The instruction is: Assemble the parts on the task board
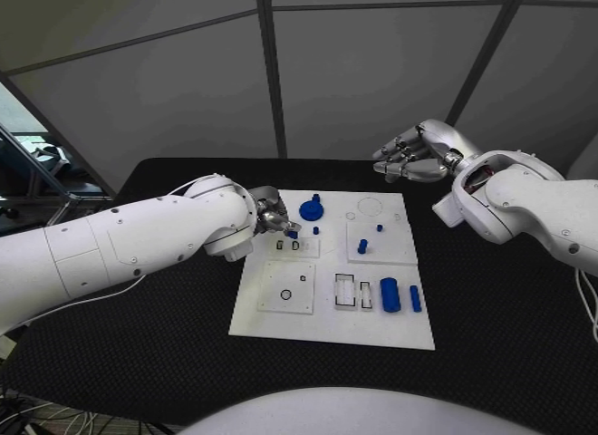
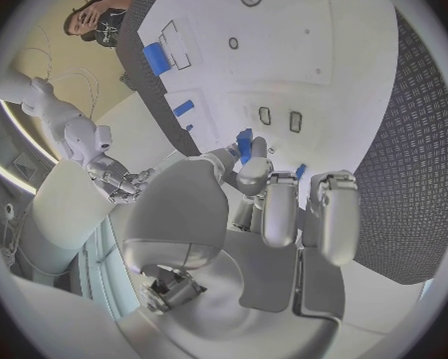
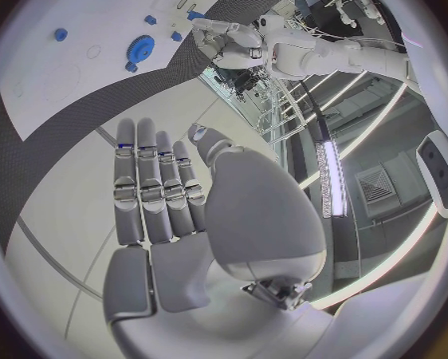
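Beside the blue gear (image 1: pixel 311 211), the left hand (image 1: pixel 275 226) pinches a small blue peg (image 2: pixel 244 145); lower it squarely into its slot. The right hand (image 1: pixel 414 154) hangs empty, fingers straight.

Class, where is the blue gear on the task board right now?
In the head view, the blue gear sits near the far edge of the task board, just right of the left hand and left of the small blue pegs.

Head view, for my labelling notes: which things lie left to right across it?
Left hand pinching a small blue part → round blue gear → small blue peg → two upright blue cylinders → raised right hand.
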Controlling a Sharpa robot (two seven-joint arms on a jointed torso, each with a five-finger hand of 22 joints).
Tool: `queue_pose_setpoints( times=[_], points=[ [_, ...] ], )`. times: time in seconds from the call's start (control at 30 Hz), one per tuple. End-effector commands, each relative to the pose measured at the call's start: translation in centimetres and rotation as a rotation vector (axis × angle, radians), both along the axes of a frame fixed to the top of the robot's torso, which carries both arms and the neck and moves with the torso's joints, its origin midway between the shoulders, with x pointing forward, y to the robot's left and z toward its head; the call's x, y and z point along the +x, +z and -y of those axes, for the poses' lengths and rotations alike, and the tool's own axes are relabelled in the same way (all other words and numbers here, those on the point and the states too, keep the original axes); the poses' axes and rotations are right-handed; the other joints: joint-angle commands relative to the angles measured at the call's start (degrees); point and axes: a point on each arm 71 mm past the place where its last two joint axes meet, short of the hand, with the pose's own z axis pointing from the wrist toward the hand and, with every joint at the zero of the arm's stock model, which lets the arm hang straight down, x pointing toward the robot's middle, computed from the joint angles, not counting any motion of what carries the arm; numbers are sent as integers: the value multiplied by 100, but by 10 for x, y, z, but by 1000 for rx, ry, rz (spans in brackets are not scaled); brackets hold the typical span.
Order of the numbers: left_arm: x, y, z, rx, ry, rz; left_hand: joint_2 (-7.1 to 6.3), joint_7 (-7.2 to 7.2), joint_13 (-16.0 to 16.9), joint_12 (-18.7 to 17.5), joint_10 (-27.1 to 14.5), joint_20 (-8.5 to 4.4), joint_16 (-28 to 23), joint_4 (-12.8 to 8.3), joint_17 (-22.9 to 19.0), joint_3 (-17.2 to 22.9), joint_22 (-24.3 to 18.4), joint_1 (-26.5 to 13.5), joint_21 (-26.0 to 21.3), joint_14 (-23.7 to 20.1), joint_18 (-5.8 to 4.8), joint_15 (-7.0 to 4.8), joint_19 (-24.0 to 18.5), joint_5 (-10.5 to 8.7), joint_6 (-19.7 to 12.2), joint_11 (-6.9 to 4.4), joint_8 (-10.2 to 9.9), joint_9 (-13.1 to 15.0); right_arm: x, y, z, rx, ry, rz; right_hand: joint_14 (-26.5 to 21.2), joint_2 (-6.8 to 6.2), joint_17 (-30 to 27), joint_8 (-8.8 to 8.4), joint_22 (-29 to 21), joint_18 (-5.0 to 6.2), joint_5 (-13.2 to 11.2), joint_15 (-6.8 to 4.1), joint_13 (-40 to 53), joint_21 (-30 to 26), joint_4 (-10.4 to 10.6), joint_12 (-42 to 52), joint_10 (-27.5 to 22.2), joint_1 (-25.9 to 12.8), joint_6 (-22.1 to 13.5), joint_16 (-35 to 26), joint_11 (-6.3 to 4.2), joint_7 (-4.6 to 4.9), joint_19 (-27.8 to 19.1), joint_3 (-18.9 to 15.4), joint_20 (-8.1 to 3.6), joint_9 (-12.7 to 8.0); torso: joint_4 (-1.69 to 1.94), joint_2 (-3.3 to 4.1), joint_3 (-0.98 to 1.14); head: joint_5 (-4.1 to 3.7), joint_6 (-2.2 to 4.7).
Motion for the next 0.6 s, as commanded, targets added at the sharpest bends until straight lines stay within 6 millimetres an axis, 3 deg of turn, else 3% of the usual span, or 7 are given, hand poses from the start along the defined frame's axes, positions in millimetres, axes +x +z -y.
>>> queue_pose_setpoints(
  times=[0.03,0.6],
  points=[
    [1,2,2,30,-22,118,-78,-41,-6,-23,44,-46,24,-826,757,872,1002,20,30,371,-40,-49,288,-16,0,-21,34,10,0,2,0,-2,-1,11,-36,-18,-14,20,-10,54,34,-6,-10,-38,9,33,-44,42,-45,24,15,3,29,45,29,0,-9,1,-1,8,12],
    [-1,-7,10,106,-90,98,-119,-44,-6,-24,59,-49,22,-831,755,957,1014,-6,36,370,-43,-52,296,-16,12,-24,45,32,0,2,-3,-3,13,6,-48,-11,-24,21,-18,54,50,-2,-12,-52,9,33,-58,46,-52,17,18,5,25,56,31,0,-5,11,-11,15,9]
  ],
)
